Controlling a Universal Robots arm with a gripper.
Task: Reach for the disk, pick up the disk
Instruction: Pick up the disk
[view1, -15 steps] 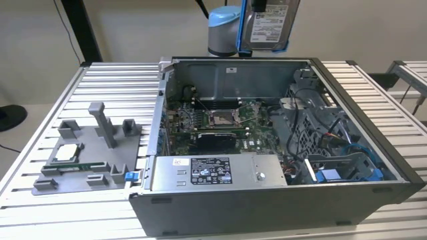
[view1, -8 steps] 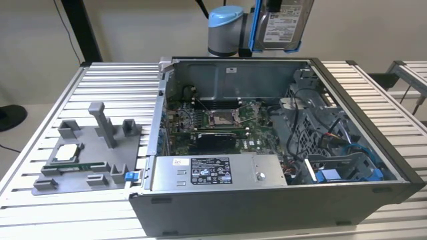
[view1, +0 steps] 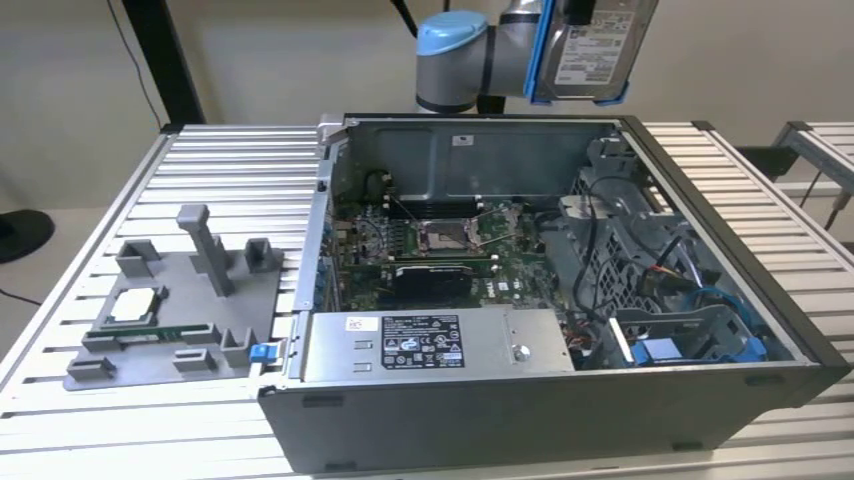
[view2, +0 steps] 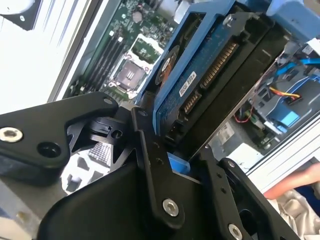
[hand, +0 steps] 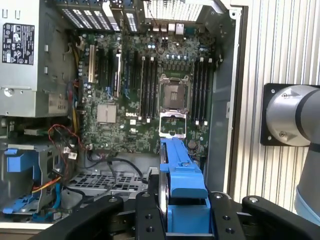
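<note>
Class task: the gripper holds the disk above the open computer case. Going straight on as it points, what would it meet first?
Probably the motherboard inside the case: the gripper, clamped on the disk, points down at it, though depth is unclear.

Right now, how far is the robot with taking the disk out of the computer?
The reach and the pick look done: the gripper is shut on the disk, holding it by its blue rails, high above the open computer case in the exterior view. In both wrist views the disk sits between the black fingers. Nothing of the pick itself appears left.
</note>
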